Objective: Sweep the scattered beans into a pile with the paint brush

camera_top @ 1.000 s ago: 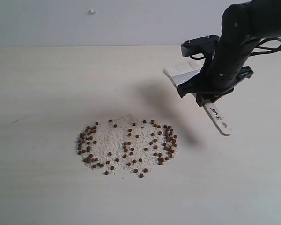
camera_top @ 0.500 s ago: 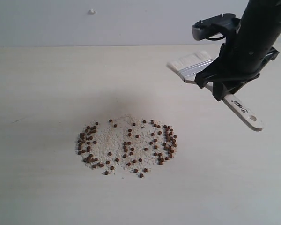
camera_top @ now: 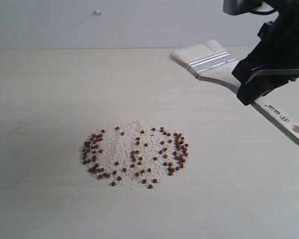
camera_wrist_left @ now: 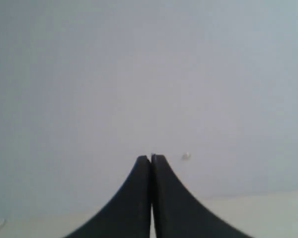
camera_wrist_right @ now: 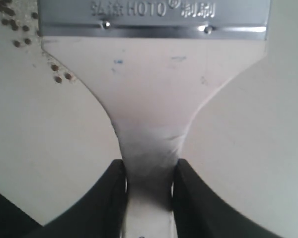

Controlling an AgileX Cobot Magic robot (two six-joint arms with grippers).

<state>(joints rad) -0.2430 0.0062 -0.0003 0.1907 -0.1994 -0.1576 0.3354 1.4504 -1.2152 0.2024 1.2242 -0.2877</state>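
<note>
1. The table (camera_top: 50,199) is a pale, light-grained surface that fills most of the exterior view. A plain grey wall (camera_top: 139,22) stands behind it.

2. The right arm (camera_top: 284,45) enters the exterior view at 2 o'clock. The right gripper (camera_wrist_right: 149,192) is closed on the narrow neck of the paint brush (camera_top: 223,68), with one black finger (camera_wrist_right: 114,196) pressed against each side of the wooden handle.

3. The paint brush is held flat-side up above the table, across the far right of the exterior view. Its cream bristles (camera_top: 199,51) point toward 10 o'clock. Its handle end, with the hole (camera_top: 297,130), points toward 4 o'clock. The silver ferrule (camera_wrist_right: 154,17) carries stamped lettering.

4. The beans (camera_top: 134,155) lie scattered in a loose oval patch at table centre, well apart from the brush. The brush is held at 1 o'clock from the patch. The beans are denser at the 9 o'clock and 3 o'clock edges of the patch.

5. Pale crumbs (camera_top: 125,145) lie under and among the beans as a powdery layer.

6. The left gripper (camera_wrist_left: 151,159) has its two black fingers pressed together, tip to tip, with nothing between them. It faces the wall.

7. A small white speck (camera_top: 97,12) sits on the wall at 11 o'clock.
</note>
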